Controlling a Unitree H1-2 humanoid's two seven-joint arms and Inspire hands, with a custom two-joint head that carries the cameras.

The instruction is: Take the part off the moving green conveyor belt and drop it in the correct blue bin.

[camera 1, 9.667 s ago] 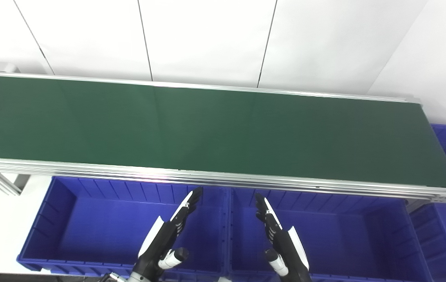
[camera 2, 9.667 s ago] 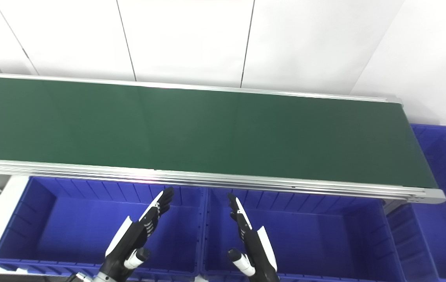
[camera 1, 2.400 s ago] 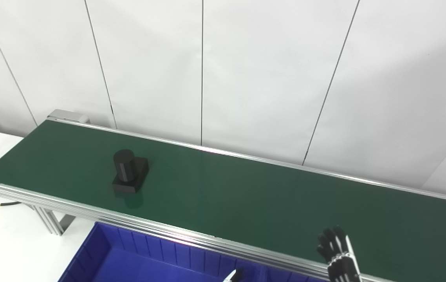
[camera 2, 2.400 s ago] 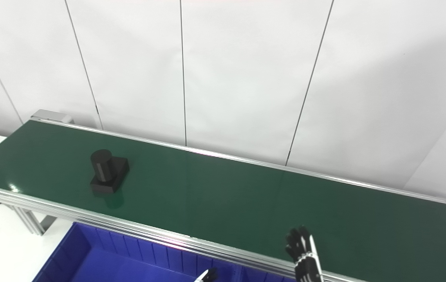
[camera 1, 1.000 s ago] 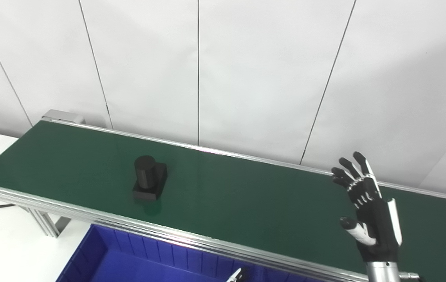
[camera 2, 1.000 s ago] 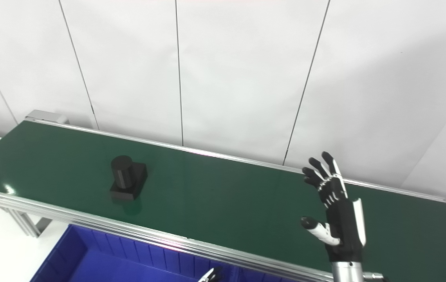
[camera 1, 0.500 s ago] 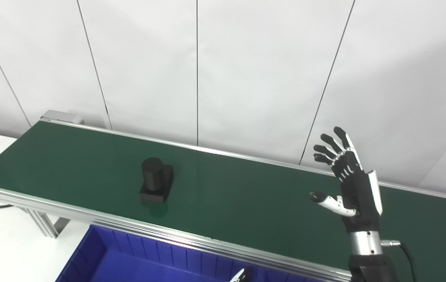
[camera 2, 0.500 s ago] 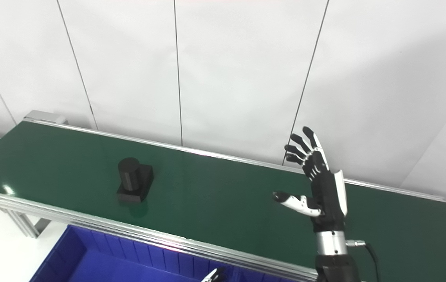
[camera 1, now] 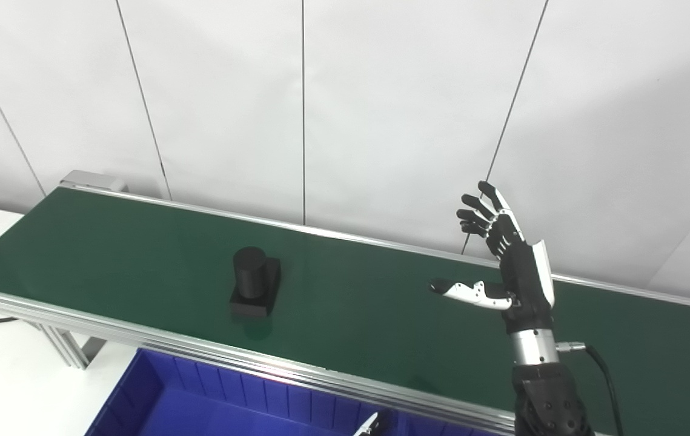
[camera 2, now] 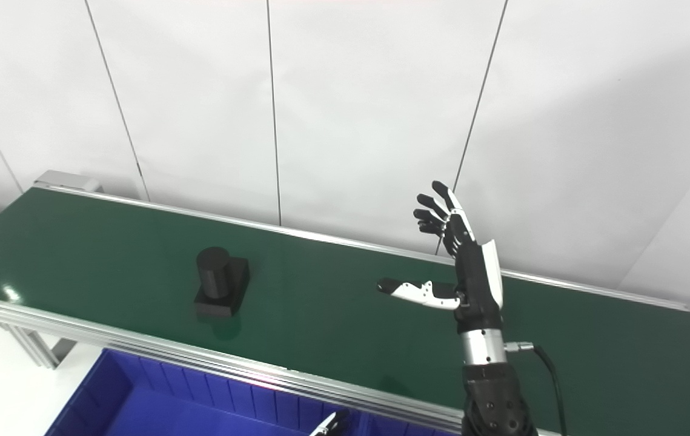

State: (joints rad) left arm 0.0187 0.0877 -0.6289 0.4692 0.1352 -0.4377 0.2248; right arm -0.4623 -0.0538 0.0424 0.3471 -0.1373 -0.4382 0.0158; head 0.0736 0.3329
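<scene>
While the part [camera 1: 254, 289] sits on the belt [camera 1: 139, 254], nothing touches it: a black piece, an upright cylinder on a flat square base, with a faint reflection on the green surface beneath. It lies well to the left of the right robot hand [camera 1: 511, 266], nearer the belt's front rail than the back one.

Right robot hand raised above the belt, apart from it, wrist upright, palm turned toward the part. Fingers [camera 1: 479, 212] spread and pointing up, thumb stretched out sideways toward the part; it holds nothing. A cable leaves its wrist on the right.

Left robot hand [camera 1: 369, 424]: only a tip shows at the bottom edge, below and left of the right one, over a blue bin [camera 1: 199, 393]. Cannot tell whether it is spread or closed.

White panelled wall [camera 1: 320, 91] behind the belt.
</scene>
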